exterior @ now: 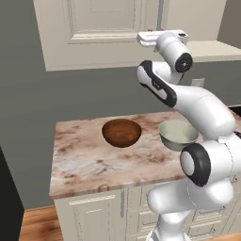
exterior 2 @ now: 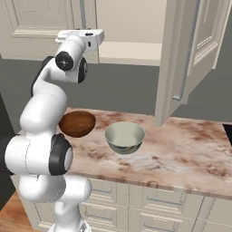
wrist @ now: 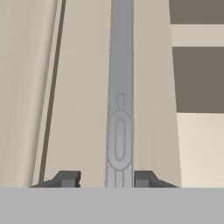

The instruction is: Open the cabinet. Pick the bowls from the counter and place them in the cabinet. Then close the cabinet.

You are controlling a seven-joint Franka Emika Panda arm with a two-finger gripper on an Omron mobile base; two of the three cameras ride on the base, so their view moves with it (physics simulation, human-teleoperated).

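The cabinet's left door [exterior: 101, 28] is closed; its right door [exterior 2: 181, 59] stands swung out, baring the beige shelf [exterior 2: 131, 45]. My gripper [wrist: 105, 179] is open, raised to the left door's grey bar handle [wrist: 120, 87]. The bar runs between the fingertips [wrist: 68, 178], nearer the right one. From the base cameras the gripper [exterior: 155, 34] [exterior 2: 84, 32] sits against that door's edge. On the marbled counter [exterior: 89, 160] rest the reddish-brown wooden bowl [exterior: 122, 132] [exterior 2: 77, 123] and, to its right, the pale grey-green bowl [exterior: 178, 134] [exterior 2: 125, 137]. Both are upright.
The open door hangs over the right part of the counter [exterior 2: 181, 154]. Cream base cupboards with drawers [exterior 2: 149, 204] sit beneath the slab. A dark tall block [exterior: 7, 197] borders the left, and a black edge [exterior 2: 228, 133] shows at the far right.
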